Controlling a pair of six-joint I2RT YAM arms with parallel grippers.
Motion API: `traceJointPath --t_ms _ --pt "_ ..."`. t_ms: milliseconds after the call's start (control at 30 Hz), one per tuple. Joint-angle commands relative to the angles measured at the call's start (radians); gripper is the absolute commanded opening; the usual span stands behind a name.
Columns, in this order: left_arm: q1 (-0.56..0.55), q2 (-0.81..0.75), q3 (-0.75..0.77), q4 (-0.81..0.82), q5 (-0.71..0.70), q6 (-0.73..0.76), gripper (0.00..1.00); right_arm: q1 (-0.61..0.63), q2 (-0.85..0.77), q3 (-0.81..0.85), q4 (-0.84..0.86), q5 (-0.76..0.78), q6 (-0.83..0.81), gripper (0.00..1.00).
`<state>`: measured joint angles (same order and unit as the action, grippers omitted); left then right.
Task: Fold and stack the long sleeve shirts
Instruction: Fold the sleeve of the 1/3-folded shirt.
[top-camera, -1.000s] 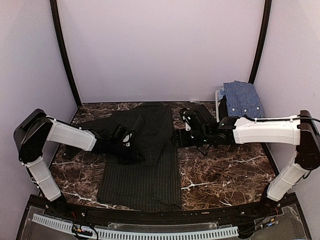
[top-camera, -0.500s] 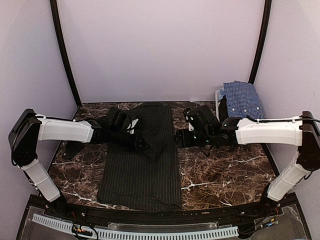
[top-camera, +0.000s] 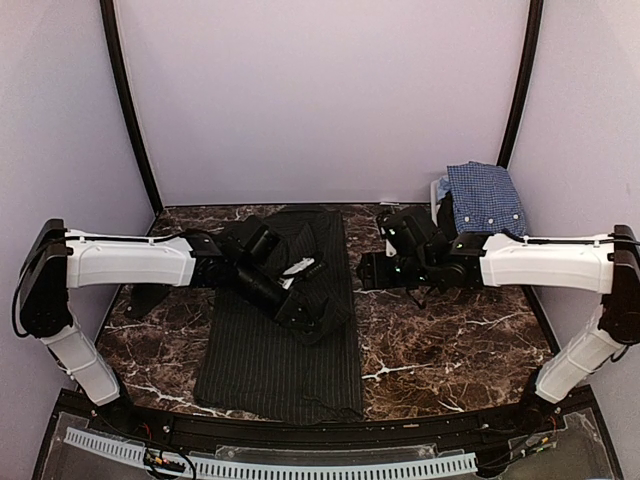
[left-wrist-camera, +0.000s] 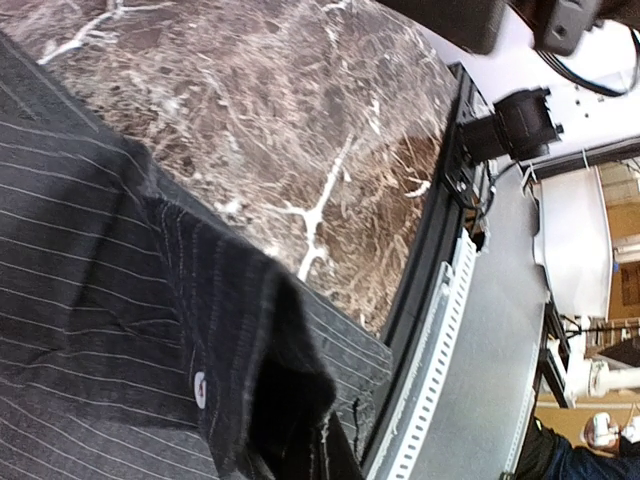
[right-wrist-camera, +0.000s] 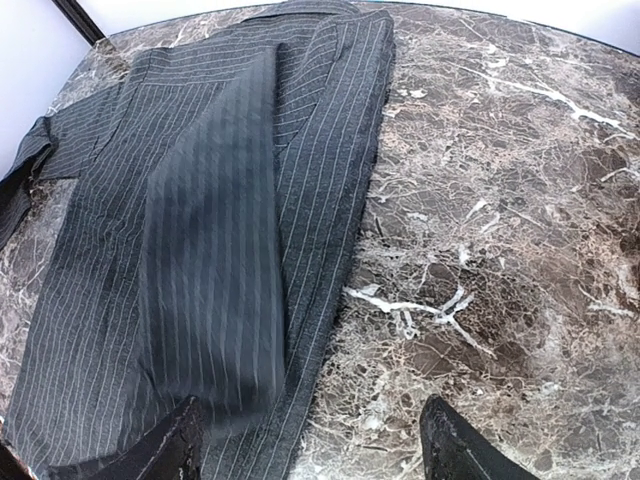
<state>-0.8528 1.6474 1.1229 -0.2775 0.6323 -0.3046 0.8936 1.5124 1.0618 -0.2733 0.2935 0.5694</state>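
The black pinstriped shirt (top-camera: 280, 375) lay lengthwise down the middle of the marble table (top-camera: 450, 340), its collar end toward the top of the overhead view and its hem near the bottom edge. The left arm reached in from the left of the frame across the garment, and the left gripper (top-camera: 315, 315) sat over the shirt's right half, its fingers closed together on a raised fold of the striped cloth. In the left wrist view that fold bunched up at the lower centre of the frame, with a small white button (left-wrist-camera: 200, 383) on it and bare marble filling the upper part; the fingers themselves were hidden by cloth. The right gripper (top-camera: 372, 270) hung just beside the shirt's right edge, centre right in the overhead view. Its wrist view showed two dark fingers (right-wrist-camera: 175, 440) at the bottom of the frame standing well apart with nothing between them, one over the shirt's edge and the other over bare marble. The blue-and-white checked shirt (top-camera: 485, 195) lay crumpled in the upper right, draped over a white basket (top-camera: 437, 200) at the back right corner of the table.
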Motion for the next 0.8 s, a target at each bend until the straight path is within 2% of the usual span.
traceJointPath --t_ms 0,367,767 --pt "-0.028 -0.036 0.049 -0.073 0.065 0.072 0.0 -0.007 -0.033 -0.015 -0.006 0.026 -0.002 0.71" --pt "-0.075 -0.001 0.099 -0.104 0.123 0.105 0.0 -0.008 -0.055 -0.035 -0.014 0.026 0.006 0.71" --pt "-0.095 0.049 0.12 -0.28 0.1 0.23 0.0 -0.008 -0.055 -0.052 -0.019 0.003 0.01 0.71"
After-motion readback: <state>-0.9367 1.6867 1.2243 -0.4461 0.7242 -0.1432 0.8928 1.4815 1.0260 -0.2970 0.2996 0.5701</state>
